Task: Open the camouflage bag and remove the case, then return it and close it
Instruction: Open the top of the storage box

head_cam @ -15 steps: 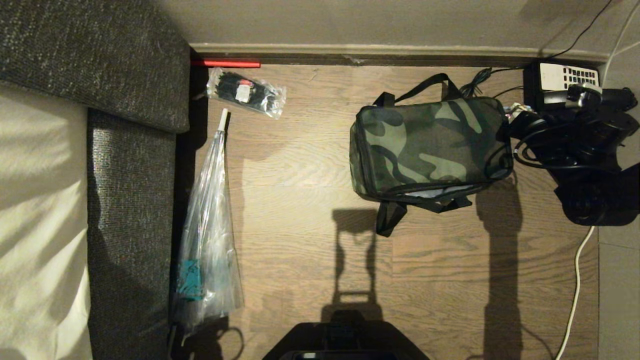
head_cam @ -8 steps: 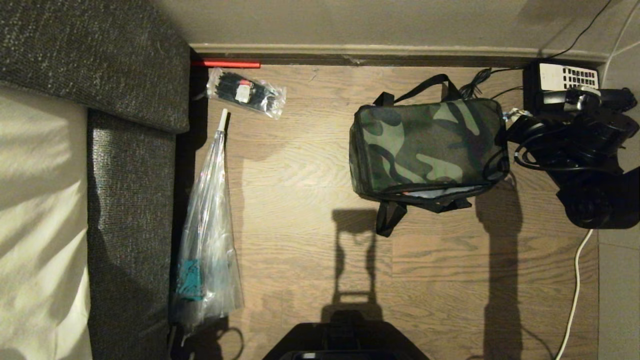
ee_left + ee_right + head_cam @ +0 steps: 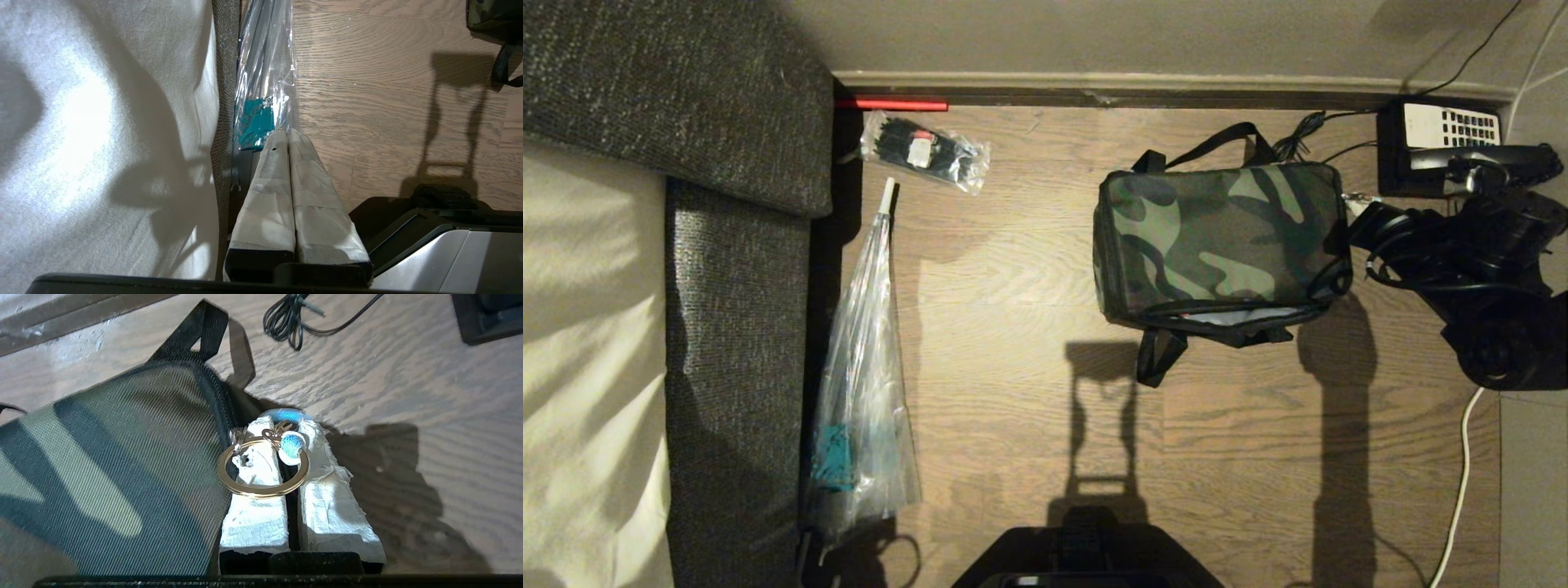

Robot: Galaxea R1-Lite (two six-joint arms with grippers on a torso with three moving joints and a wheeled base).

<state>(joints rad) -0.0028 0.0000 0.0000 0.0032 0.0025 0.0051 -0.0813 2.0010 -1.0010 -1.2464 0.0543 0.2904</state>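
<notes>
The camouflage bag (image 3: 1221, 241) lies on the wood floor (image 3: 1013, 392) near the wall, one bag only. Along its near edge the head view shows a slit of pale lining under the lid, so the lid is partly unzipped there; the case cannot be seen in any view. At the bag's right end sits the right gripper (image 3: 282, 430). From the head view that gripper is just a dark mass pressed against the bag's end. The right wrist view gives the detail: two white-padded fingers (image 3: 253, 486) drawn nearly together, pinching the light blue loop (image 3: 291, 444) of the zip pull between their tips, with one gold key ring (image 3: 261, 491) draped over both pads. The bag's striped fabric touches the side of one finger; a black strap (image 3: 204, 328) stands beyond the fingertips, and a coiled black cable (image 3: 286, 322) lies further out on the floor.

The left gripper (image 3: 287, 132) shows only in its own wrist view, two pale fingers pressed together with nothing between them, beside the robot's base. Just past its tips lies one clear-wrapped umbrella (image 3: 263, 81) against the sofa (image 3: 735, 327).
</notes>
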